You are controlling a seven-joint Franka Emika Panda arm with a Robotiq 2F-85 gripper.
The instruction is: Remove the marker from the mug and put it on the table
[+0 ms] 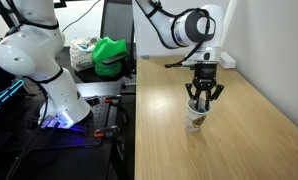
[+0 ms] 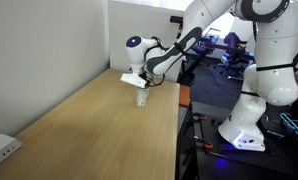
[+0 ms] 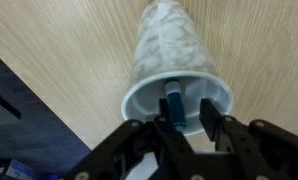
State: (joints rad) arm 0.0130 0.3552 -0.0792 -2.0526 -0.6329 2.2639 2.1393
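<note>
The white mug (image 3: pixel 169 45) with its grey marbled pattern stands upright on the light wood table (image 3: pixel 59 40). It shows in both exterior views (image 1: pixel 196 118) (image 2: pixel 142 98). The marker (image 3: pixel 174 100), a teal stick, leans inside it with its top near the rim. My gripper (image 3: pixel 187 108) hangs tilted at the mug mouth (image 1: pixel 202 98) (image 2: pixel 142 88). Its jaws are narrowed around the marker's top. The marker lies against the left finger, and a gap shows between it and the right finger (image 3: pixel 207 112). In the second exterior view the marker is hidden.
A dark desk with a green object (image 1: pixel 111 55) behind it adjoins the table's edge. My white robot arm (image 1: pixel 39 60) (image 2: pixel 269 70) stands on the desk. A small white box (image 2: pixel 1 148) lies at the table's near corner. A wall runs along the table's far side.
</note>
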